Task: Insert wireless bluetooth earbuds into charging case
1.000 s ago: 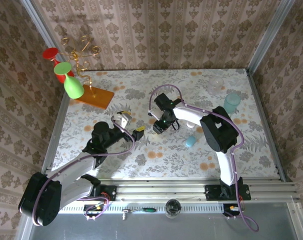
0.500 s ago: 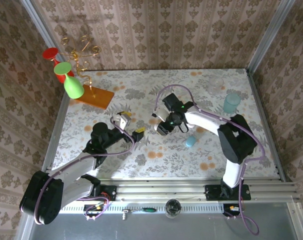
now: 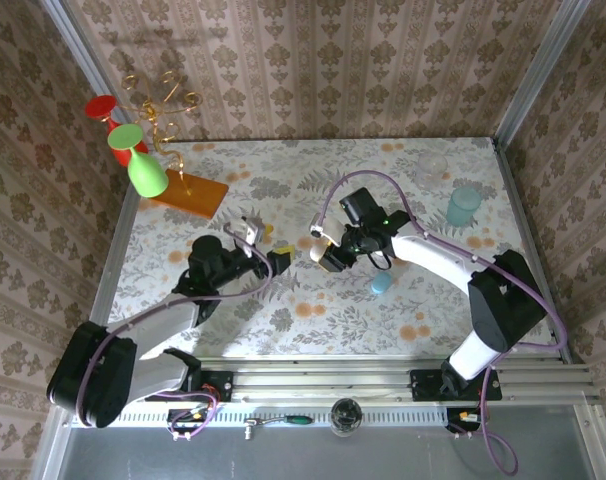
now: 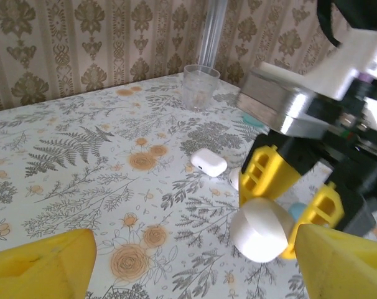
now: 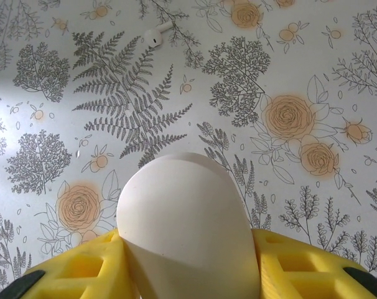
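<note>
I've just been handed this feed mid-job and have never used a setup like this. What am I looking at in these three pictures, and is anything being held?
You have two robot arms bolted at the near edge of a flowered table. The wide picture looks down from above and behind them. The other two pictures come from a camera on each wrist, with that arm's yellow fingers at the bottom.

The left gripper is open and empty. The right gripper is closed on a white egg-shaped item, seen close up in its own wrist view.

On the table lie another small white item, an earbud, a clear cup, a teal cup and a light-blue capsule. The held item is the charging case.
</note>
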Available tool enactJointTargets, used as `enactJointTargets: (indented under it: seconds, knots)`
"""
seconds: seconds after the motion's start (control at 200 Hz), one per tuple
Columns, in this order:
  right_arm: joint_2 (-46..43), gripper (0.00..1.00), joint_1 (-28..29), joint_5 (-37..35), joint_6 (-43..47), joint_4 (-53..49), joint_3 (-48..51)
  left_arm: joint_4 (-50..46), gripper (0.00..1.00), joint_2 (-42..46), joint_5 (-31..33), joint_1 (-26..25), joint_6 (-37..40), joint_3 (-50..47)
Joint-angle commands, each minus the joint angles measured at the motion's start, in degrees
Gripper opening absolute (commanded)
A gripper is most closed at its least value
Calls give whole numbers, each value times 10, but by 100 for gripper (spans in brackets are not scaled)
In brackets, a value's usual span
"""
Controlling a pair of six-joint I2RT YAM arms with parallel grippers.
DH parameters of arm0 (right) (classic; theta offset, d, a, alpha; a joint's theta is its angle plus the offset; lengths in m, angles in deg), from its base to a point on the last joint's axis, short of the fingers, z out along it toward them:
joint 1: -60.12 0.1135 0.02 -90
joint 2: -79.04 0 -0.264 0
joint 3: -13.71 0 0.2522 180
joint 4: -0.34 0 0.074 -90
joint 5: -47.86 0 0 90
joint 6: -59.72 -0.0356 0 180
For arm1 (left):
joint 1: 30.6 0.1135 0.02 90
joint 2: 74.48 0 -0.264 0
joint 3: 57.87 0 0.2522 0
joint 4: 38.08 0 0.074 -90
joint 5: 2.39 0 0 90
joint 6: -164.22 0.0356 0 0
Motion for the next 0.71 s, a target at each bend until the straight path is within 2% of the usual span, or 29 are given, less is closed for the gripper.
enactJointTargets:
  seconds: [0.0,0.19,0.32,0.495,0.7]
  knots:
    - [-21,38,0,33,10,17,9,48,85,-24,-27,-29,-19,12]
    - [-30,38,0,133,45,-62,-17,73,83,-39,-87,-63,91,6]
    - [-48,37,3,170,68,-117,-26,61,78,-39,-138,-62,113,12]
    - [-77,34,8,206,79,-128,-21,26,67,-47,-221,-63,125,39]
    - [-84,34,8,208,78,-132,-31,-24,62,-46,-233,-73,142,59]
